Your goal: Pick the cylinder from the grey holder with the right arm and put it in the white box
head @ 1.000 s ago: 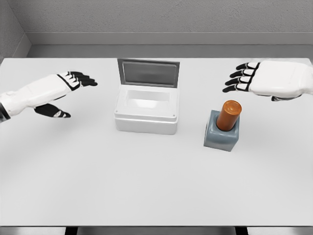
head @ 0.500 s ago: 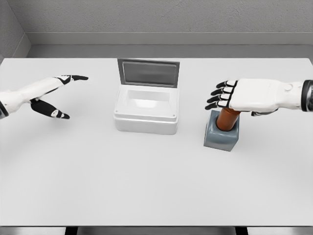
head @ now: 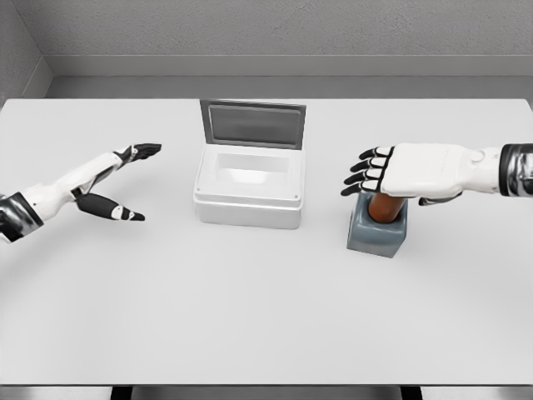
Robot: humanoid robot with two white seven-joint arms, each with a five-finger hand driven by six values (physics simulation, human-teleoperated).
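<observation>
the right hand (head: 400, 173) hangs palm-down over the holder (head: 378, 230), its fingers (head: 364, 177) spread and pointing toward the box (head: 248, 190), holding nothing. it covers the top of the cylinder (head: 385, 207), so only the lower orange part shows beneath the palm, standing upright in the holder's socket. whether the palm touches the cylinder's top cannot be told from this view. the hand likely sits this way to line up over the cylinder before the fingers wrap round it; a grasp from this pose would call for the hand to turn or drop so the fingers can close on the side.

the holder keeps the cylinder upright and clear of the table (head: 266, 317), which leaves its upper part free to be gripped.

out past the fingertips, the box sits near, its lid (head: 252, 124) propped open at the back so the inside is free to receive the cylinder.

well beyond the box, the left hand (head: 108, 179) rests above the table, fingers open and empty.
</observation>
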